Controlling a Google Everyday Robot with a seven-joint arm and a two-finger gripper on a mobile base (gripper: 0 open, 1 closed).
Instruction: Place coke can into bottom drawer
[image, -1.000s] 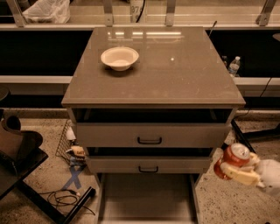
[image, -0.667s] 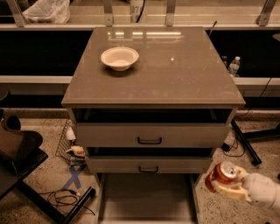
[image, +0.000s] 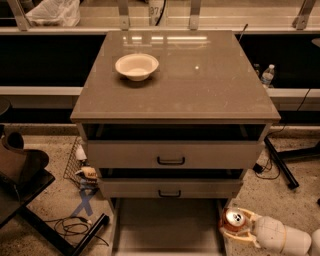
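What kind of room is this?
Probably a robot test lab: grey three-drawer cabinet, loose black floor cables, and a white robot gripper at lower right holding a red coke can.

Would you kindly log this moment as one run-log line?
phase: carry | gripper: lower right, shut on coke can | coke can: at right rail of bottom drawer, not yet inside | bottom drawer: open

The hand (image: 234, 223), clasping the coke can (image: 233, 218), hangs just beside the bottom drawer's (image: 167, 227) right rail.

Gripper (image: 235, 226) around coke can (image: 234, 218) beside drawer (image: 167, 222)
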